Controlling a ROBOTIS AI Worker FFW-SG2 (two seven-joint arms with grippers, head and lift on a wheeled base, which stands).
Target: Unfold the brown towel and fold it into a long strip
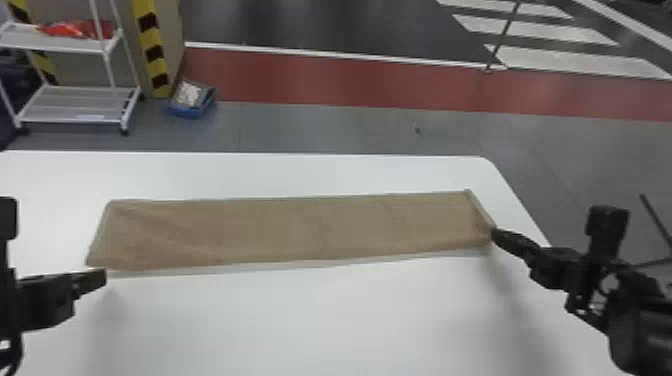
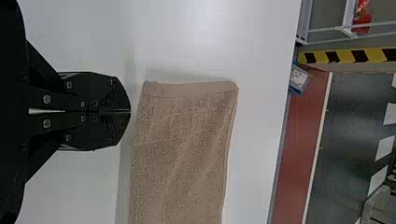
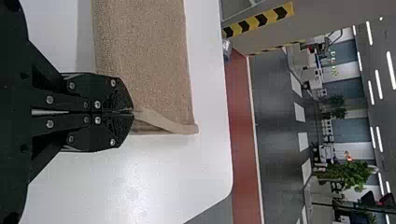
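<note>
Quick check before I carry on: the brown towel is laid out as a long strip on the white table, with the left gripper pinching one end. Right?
Not quite: the right gripper pinches an end, as the right wrist view shows. The brown towel is indeed a long strip on the white table.

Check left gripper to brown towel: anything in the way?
Nothing visible stands between the left gripper and the brown towel, just white tabletop in the gap. The gripper is shut, so it would probably have to open before grasping.
</note>
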